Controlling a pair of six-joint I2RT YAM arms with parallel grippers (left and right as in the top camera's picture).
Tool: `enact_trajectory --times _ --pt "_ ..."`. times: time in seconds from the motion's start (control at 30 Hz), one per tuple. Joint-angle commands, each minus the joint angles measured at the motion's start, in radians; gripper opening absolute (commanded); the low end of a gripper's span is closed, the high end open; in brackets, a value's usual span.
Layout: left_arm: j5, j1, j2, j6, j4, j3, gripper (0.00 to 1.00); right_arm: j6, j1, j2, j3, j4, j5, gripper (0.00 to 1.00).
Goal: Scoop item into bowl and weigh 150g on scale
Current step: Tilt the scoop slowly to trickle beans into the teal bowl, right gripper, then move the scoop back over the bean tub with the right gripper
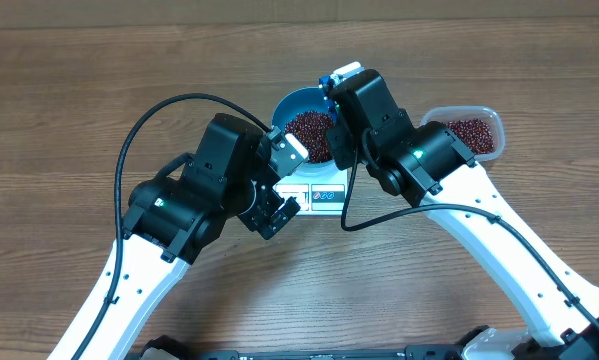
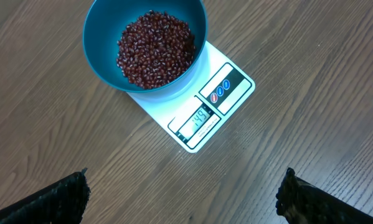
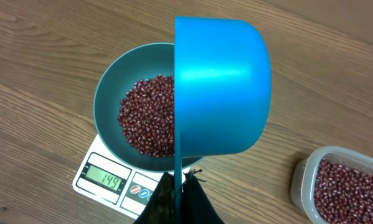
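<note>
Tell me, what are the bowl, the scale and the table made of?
Bowl: probably plastic, smooth even blue with a soft sheen.
Scale: likely white plastic, glossy, with a flat printed button panel.
Table: looks like wood, with brown grain lines, though it could be a printed laminate.

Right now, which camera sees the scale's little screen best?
The right wrist view: the screen faces it upright, lit and close. The left wrist view shows it tilted but unblocked. Overhead, the arms hide much of the scale.
</note>
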Motion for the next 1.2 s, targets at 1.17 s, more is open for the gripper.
enact_trajectory --times 1.17 --pt "-0.003 0.007 -0.003 0.018 0.005 0.023 1.00 0.264 -0.182 -0.002 0.027 0.008 -0.337 0.04"
